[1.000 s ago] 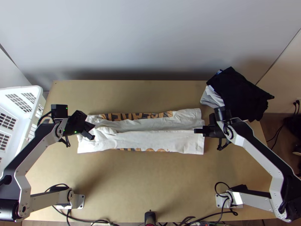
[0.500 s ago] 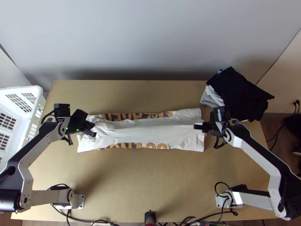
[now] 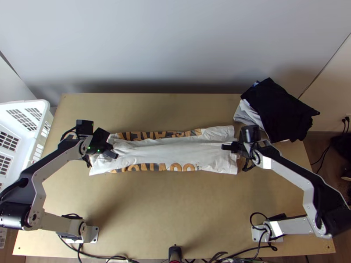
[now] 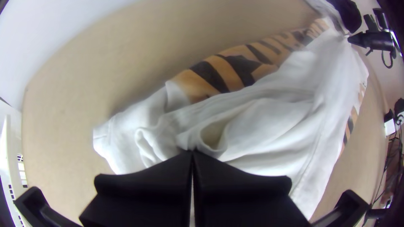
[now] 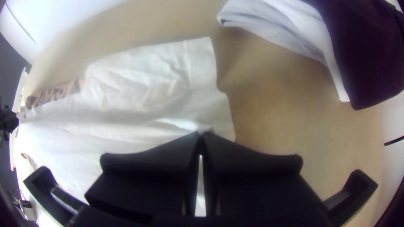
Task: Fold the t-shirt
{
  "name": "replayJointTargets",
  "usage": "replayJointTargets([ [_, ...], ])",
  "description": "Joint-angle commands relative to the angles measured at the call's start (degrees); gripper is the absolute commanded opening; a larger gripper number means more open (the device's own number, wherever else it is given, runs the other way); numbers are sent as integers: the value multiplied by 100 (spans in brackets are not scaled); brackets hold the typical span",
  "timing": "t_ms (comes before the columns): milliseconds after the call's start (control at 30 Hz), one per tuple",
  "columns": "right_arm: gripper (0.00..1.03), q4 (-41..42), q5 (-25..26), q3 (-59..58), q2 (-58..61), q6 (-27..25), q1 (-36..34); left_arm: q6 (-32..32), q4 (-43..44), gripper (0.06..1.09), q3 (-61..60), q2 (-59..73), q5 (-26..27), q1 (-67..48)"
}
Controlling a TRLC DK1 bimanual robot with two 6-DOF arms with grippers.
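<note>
- The shirt (image 3: 175,153) lies as a long folded strip between the grippers, print along its twelve and six o'clock edges.
- Left gripper (image 3: 116,154): jaws closed on cloth near the shirt's nine o'clock end.
- Right gripper (image 3: 224,147): jaws pinching cloth near its three o'clock end.

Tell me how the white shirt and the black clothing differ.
The white shirt lies in a long, low strip, whereas the black clothing sits in a loose, uneven pile. The shirt shows tan-and-black print along its sides; the black clothing looks mostly plain. Both are rumpled cloth.
</note>
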Motion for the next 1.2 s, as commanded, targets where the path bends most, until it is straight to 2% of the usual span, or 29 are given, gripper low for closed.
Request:
replayJointTargets([
  [0, 3, 365, 320, -6, 469, -168, 23, -54, 15, 9, 46, 226, -233, -64],
  [167, 4, 391, 347, 82, 531, -264, 14, -54, 32, 9, 46, 305, -259, -72],
  [200, 11, 391, 347, 117, 513, -335, 6, -54, 41, 9, 46, 297, -259, -81],
  [233, 21, 391, 347, 135, 460, -361, -3, -54, 32, 15, 46, 288, -259, -90],
  [267, 49, 391, 347, 135, 381, -361, -30, -54, 32, 36, 46, 262, -268, -90],
  [300, 86, 321, 338, 188, 329, -431, -65, -37, 24, 67, 46, 235, -259, -90],
  [333, 99, 171, 338, 249, 267, -502, -65, -19, -3, 100, 46, 200, -268, -90],
  [367, 99, 75, 338, 284, 188, -528, -74, -10, -20, 104, 37, 156, -268, -90],
  [567, 99, -321, 215, 548, -911, -695, -12, -19, -416, 104, 204, -380, -250, -28],
  [700, 98, -1279, -989, 1374, -1034, -326, 260, -81, -917, 104, 520, -626, -189, 16],
  [800, 98, -1753, -1420, 1972, -946, -53, 700, -116, -1075, 104, 608, -740, -171, 51],
  [900, 98, -2043, -1517, 2420, -770, 254, 1254, -186, -1224, 104, 687, -837, -145, 147],
  [967, 98, -2114, -1754, 2613, -603, 412, 1447, -230, -1295, 104, 731, -916, -127, 183],
  [1067, 98, -2342, -2483, 2947, -76, 799, 1596, -327, -1488, 104, 819, -1030, -48, 235],
  [1167, 98, -2377, -3143, 3185, 504, 1160, 1632, -485, -1769, 104, 960, -1083, 242, 393],
])
